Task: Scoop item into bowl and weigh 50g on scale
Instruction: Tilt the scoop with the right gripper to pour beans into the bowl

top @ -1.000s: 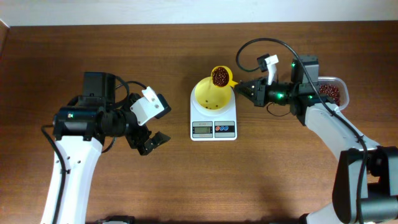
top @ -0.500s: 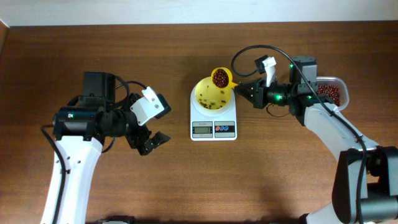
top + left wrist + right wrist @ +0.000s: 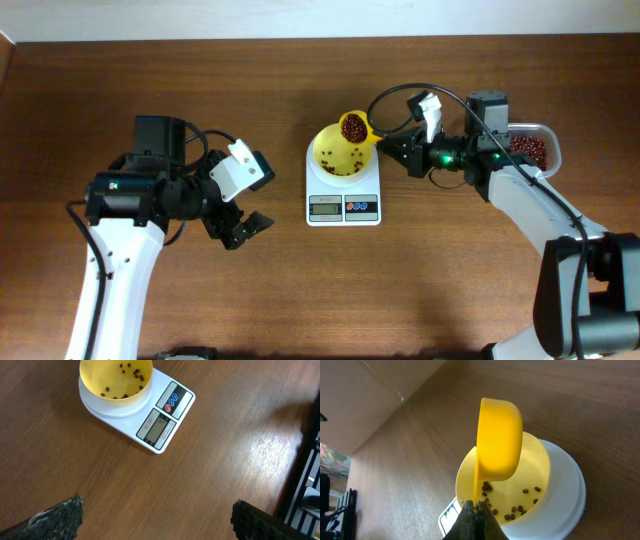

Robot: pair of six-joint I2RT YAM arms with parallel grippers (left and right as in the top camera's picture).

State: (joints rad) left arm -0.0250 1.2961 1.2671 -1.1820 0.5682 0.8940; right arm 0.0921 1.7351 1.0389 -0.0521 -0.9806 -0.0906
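Observation:
The pale yellow bowl stands on the white scale at the table's middle. A scatter of dark beans lies in the bowl. My right gripper is shut on the handle of a small yellow scoop, which is full of beans and hangs over the bowl's far right rim. In the right wrist view the scoop tilts above the bowl, with my right gripper pinching its thin handle. My left gripper is open and empty, left of the scale.
A clear plastic container of beans stands at the far right, behind my right arm. The left gripper hangs over bare wood to the left of the scale. A black frame shows at the right edge of the left wrist view.
The scoop has shifted slightly and tipped over the bowl, and more beans now lie in the bowl. The left arm has not moved.

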